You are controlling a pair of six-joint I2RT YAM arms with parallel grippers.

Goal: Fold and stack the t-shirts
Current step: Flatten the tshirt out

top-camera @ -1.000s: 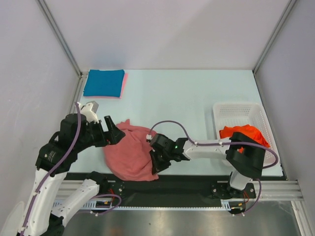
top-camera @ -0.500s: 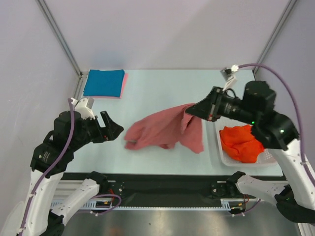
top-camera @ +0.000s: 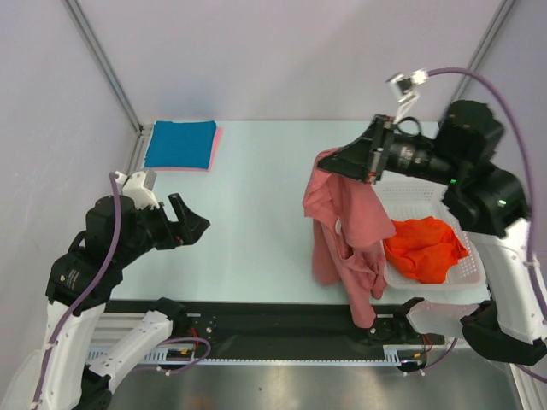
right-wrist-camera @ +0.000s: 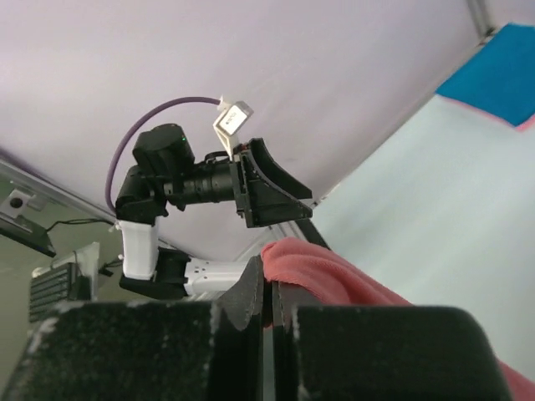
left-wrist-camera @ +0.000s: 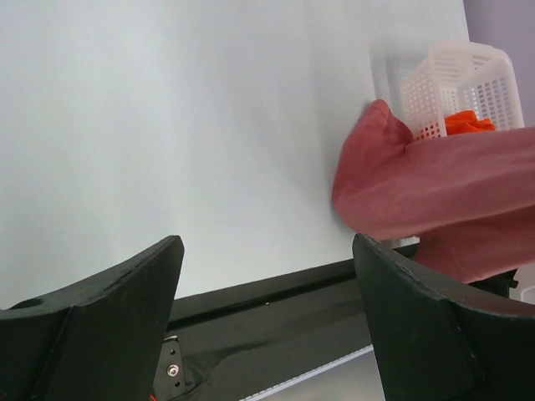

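My right gripper (top-camera: 332, 162) is shut on the dusty salmon-red t-shirt (top-camera: 346, 226) and holds it high above the table; the shirt hangs down in front of the basket. It also shows in the right wrist view (right-wrist-camera: 334, 271) at the closed fingers and in the left wrist view (left-wrist-camera: 443, 196). My left gripper (top-camera: 190, 226) is open and empty over the table's left side. A folded teal-blue t-shirt (top-camera: 180, 143) lies on a light pink one (top-camera: 216, 147) at the far left corner. Bright orange-red t-shirts (top-camera: 423, 246) lie crumpled in the basket.
The white lattice basket (top-camera: 419, 192) stands at the right edge of the table, also seen in the left wrist view (left-wrist-camera: 456, 79). Grey walls with metal posts enclose the table. A black rail runs along the near edge.
My right gripper has lifted the salmon-red shirt off the table and carried it up and right, so it now hangs free. My left gripper has stayed open and barely moved.
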